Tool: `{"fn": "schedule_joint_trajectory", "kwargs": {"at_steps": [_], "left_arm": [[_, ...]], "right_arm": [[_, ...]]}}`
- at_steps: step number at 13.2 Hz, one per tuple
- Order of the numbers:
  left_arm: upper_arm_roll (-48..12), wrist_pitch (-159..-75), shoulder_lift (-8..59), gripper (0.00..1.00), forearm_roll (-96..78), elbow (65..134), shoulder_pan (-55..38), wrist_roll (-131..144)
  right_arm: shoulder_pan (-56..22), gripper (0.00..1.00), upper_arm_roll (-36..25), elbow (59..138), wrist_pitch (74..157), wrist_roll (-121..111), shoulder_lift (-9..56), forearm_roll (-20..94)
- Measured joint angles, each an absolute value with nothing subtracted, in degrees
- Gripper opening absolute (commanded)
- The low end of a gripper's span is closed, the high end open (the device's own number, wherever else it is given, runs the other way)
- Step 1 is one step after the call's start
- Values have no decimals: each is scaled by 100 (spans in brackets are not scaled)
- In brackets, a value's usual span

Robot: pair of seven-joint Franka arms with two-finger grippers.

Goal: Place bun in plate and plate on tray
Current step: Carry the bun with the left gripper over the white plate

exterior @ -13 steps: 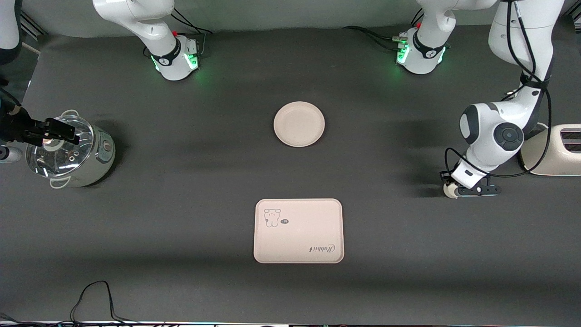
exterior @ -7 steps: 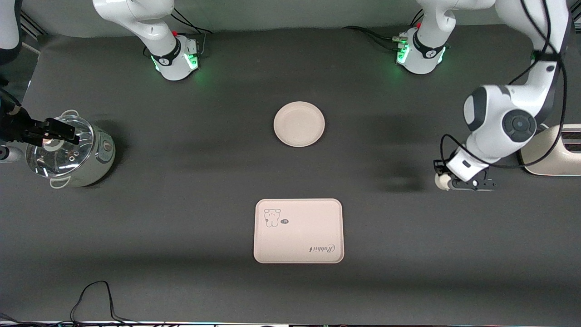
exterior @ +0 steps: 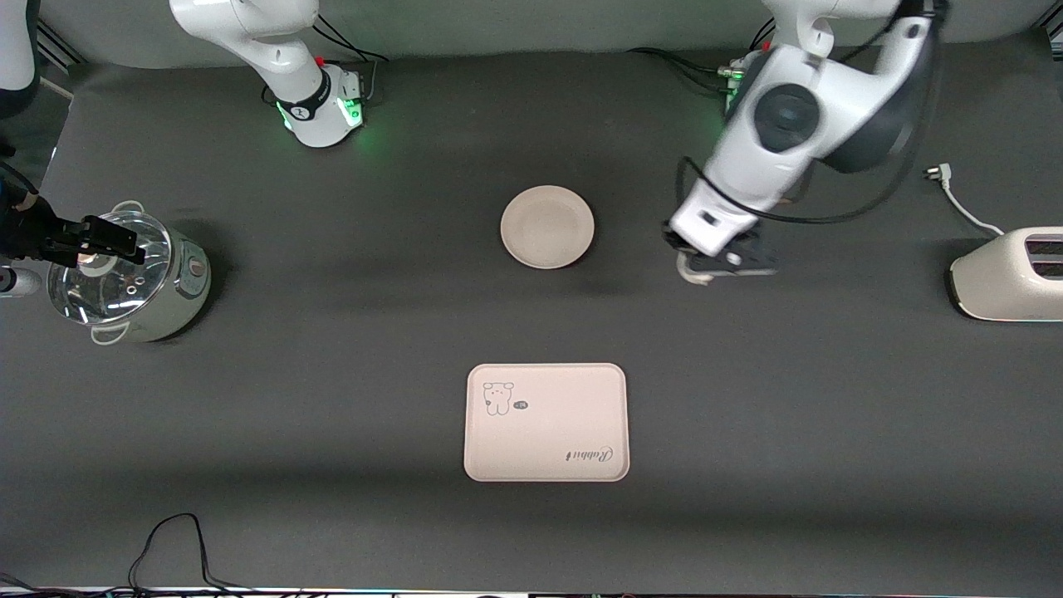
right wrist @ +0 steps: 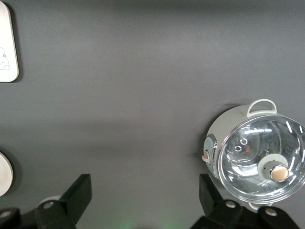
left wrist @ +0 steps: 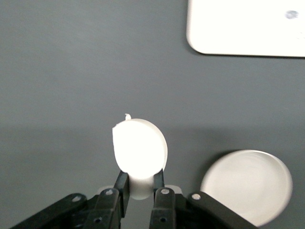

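Front view shows a dark grey mat covering the table [exterior: 332,349]. At the right arm's end, the right gripper [exterior: 91,237] hangs over a glass-lidded pot [exterior: 124,278], jaws spread wide and empty. The plate [exterior: 547,227] lies mid-table, with the tray [exterior: 546,422] nearer the camera, well apart from it. The left gripper [exterior: 702,270] is over bare mat beside the plate, clamped on the bun [left wrist: 139,148]. A toaster [exterior: 1009,276] and its loose plug [exterior: 938,172] sit at the left arm's end.
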State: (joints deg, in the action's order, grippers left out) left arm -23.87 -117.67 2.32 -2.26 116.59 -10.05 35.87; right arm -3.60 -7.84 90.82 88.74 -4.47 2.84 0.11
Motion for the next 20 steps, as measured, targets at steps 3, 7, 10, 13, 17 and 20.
{"fn": "schedule_joint_trajectory", "kwargs": {"at_steps": [3,7,10,13,17,20], "left_arm": [[-3248,-12479,513,29,-201,11719,-1091,4646],[-3813,-13159,1227,33,1107,11963,-1354,6285],[-4015,-13608,1978,39,2264,12054,-1622,7559],[-4078,-13849,2616,53,3058,12044,-1713,8275],[-4133,-13892,2839,99,3220,12018,-1772,8644],[-4150,-13877,2839,100,3236,12016,-1803,8742]], "right_arm": [[-361,100,-785,9083,8872,-447,284,11],[-361,100,-785,9083,8872,-447,284,11],[-362,100,-785,9087,8870,-447,284,11],[-362,100,-785,9107,8870,-447,286,11],[-362,100,-785,9155,8870,-447,286,11],[-362,100,-785,9156,8870,-447,286,11]]}}
